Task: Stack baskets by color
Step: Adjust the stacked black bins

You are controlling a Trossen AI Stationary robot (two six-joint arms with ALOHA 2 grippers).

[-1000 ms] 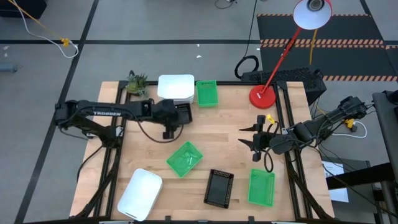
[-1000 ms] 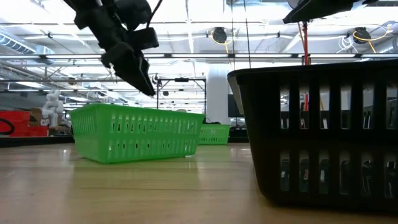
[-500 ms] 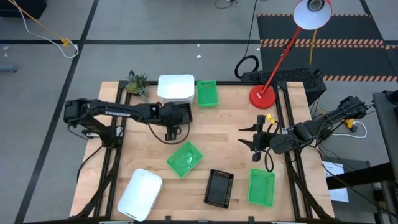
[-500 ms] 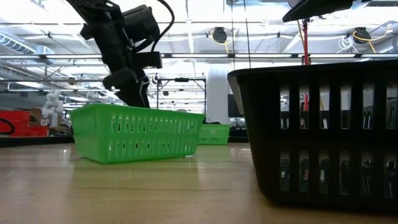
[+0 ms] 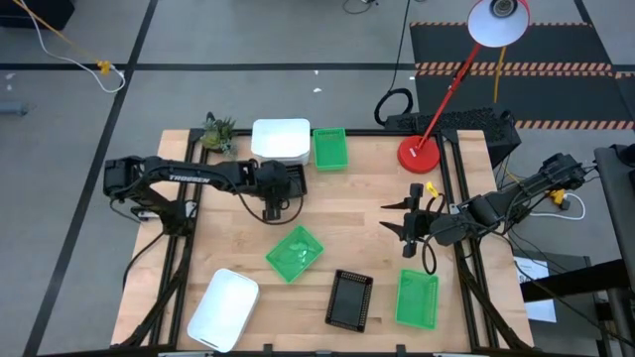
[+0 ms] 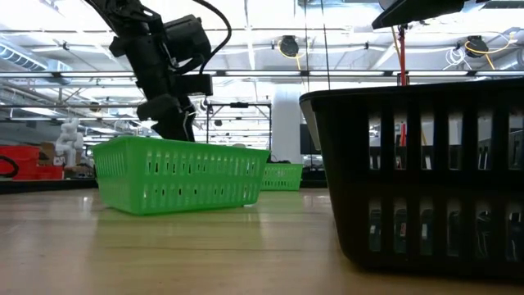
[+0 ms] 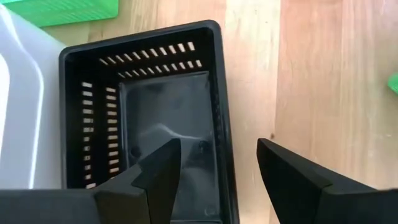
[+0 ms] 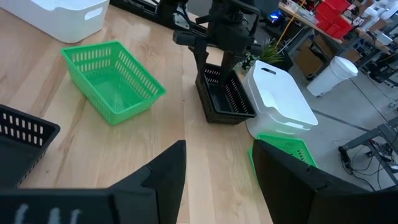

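A black mesh basket point(image 5: 292, 180) stands on the table against a white basket point(image 5: 281, 141). My left gripper point(image 7: 219, 143) is open, pointing steeply down over the black basket's left end. One finger point(image 7: 163, 168) is inside it and the other point(image 7: 292, 177) outside, on either side of its near long wall point(image 7: 225, 124); I see no touch. Green baskets sit at the far edge point(image 5: 330, 149), mid-table point(image 5: 295, 253) and near right point(image 5: 418, 299). Another black basket point(image 5: 350, 299) and another white basket point(image 5: 223, 309) lie near the front. My right gripper point(image 5: 409, 223) waits open at the right, above the table.
A red lamp base point(image 5: 418, 156) stands at the far right and a small plant sprig point(image 5: 217, 133) at the far left corner. Bare wood lies between the black basket and my right gripper. In the low view the mid-table green basket point(image 6: 180, 176) hides my left fingertips.
My left gripper has gone down toward the black basket beside the white one and tipped to point more steeply down; its fingers have stayed apart. The baskets have not moved.
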